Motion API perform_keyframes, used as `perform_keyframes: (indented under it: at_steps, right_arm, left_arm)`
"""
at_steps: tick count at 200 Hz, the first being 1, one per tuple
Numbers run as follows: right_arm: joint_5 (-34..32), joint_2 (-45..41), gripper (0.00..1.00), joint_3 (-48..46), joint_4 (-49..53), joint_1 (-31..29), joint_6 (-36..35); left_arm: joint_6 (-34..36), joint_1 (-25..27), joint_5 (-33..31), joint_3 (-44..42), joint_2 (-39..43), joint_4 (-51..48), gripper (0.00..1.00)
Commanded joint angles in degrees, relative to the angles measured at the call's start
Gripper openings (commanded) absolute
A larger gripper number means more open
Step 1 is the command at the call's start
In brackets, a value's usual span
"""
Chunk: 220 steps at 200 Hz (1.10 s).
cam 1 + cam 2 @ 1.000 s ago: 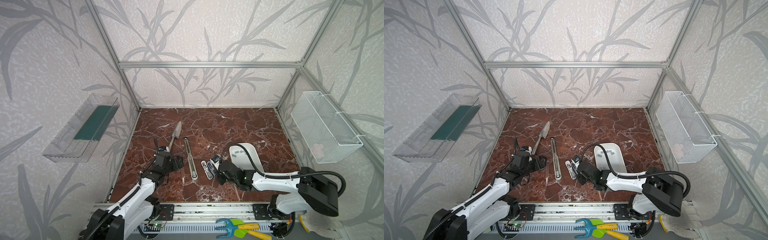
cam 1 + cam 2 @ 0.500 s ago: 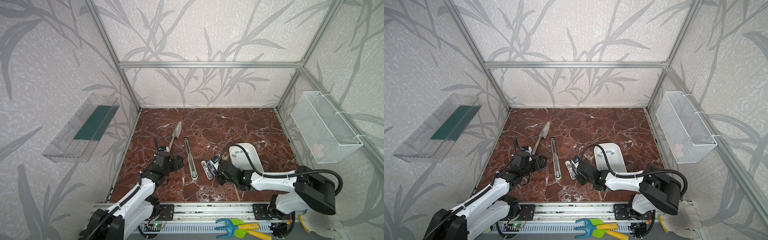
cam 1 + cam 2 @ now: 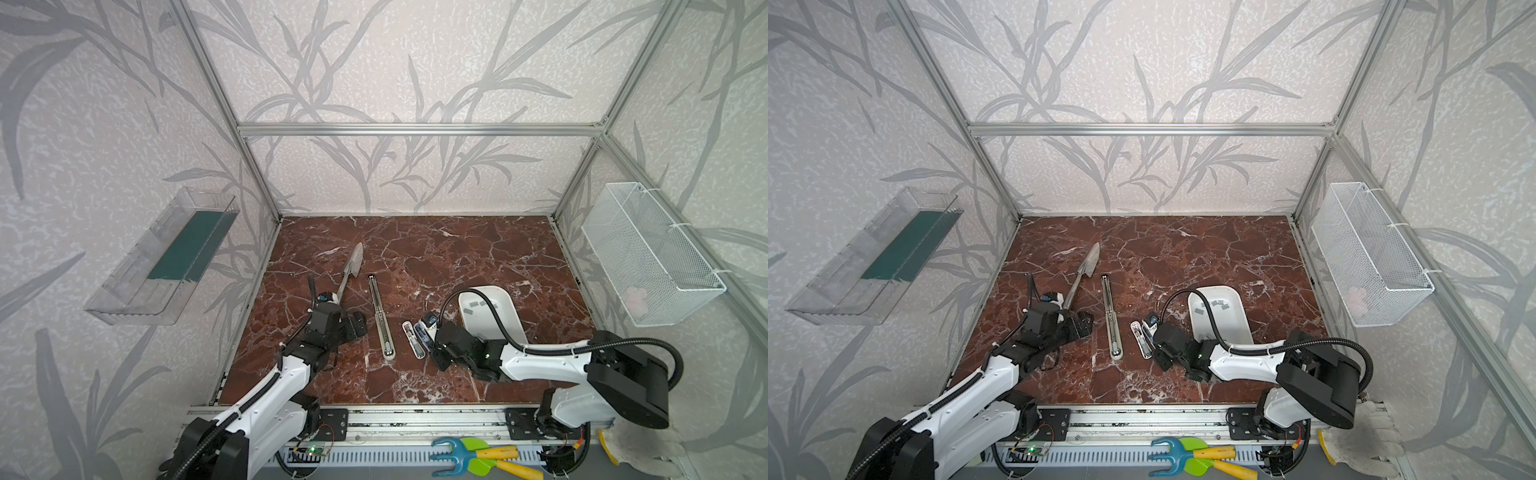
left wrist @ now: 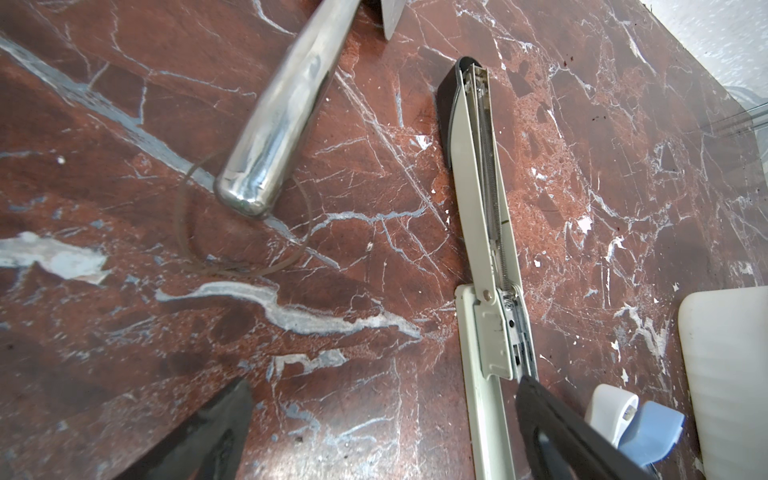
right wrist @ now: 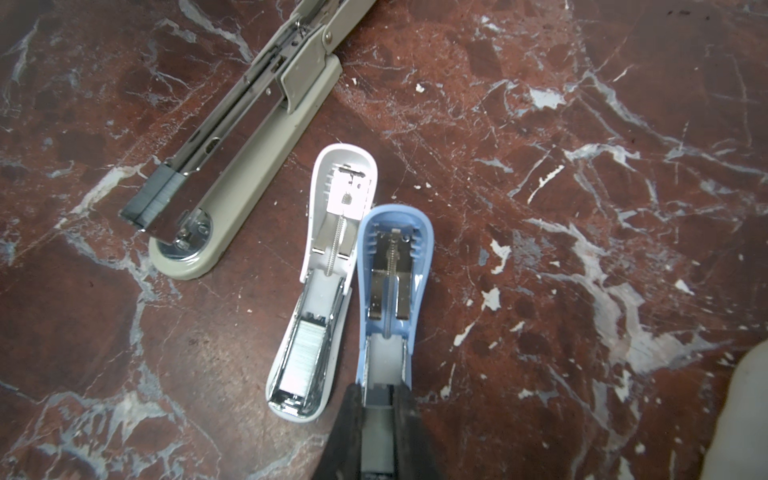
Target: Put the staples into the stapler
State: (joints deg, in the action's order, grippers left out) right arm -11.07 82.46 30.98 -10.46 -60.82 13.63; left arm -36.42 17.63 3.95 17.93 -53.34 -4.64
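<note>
1. Pinching a short grey staple strip (image 5: 376, 424) by its sides, the right gripper (image 5: 377, 395) has its jaws pressed nearly together on it. It sits at the nearest end of the open blue stapler (image 5: 392, 266).
2. The blue stapler's long axis runs straight away from the gripper, in line with the strip. Its empty magazine channel lies directly ahead, so the coming move is probably a straight push along that line.
3. An open white stapler (image 5: 324, 291), already filled with staples, lies against the blue one. A long-reach stapler (image 5: 232, 137) lies just beyond, with staples at its front.
4. The left gripper (image 3: 355, 326), spread wide and empty, sits beside the long-reach stapler and a metal trowel (image 4: 282, 112). It is well apart from the blue stapler, so the right arm is nearer.
5. Spare strips (image 3: 478, 304) lie in a white tray (image 3: 507, 309).
6. No brand or writing is legible.
</note>
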Motion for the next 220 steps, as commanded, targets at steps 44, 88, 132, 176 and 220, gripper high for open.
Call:
perform_keyframes:
  at_steps: [44,88,132,176,220]
  right_arm:
    - [-0.7,-2.7,0.12,0.6,-0.3,-0.3,-0.2]
    - [-1.3,-0.5,0.12,1.2,-0.6,-0.4,-0.4]
    - [-2.2,0.2,0.12,1.5,-0.2,-0.3,-0.4]
    - [-1.4,0.5,0.12,1.6,-0.4,-0.3,-0.3]
    - [-1.4,1.3,0.12,1.8,-0.6,-0.3,-0.1]
  left_arm:
    - [0.0,0.0,-1.1,0.3,0.2,0.6,0.99]
    - [0.0,0.0,-1.1,0.3,0.2,0.6,0.99]
    - [0.0,0.0,-1.1,0.3,0.2,0.6,0.99]
    - [0.0,0.0,-1.1,0.3,0.2,0.7,0.99]
    - [0.0,0.0,-1.1,0.3,0.2,0.6,0.99]
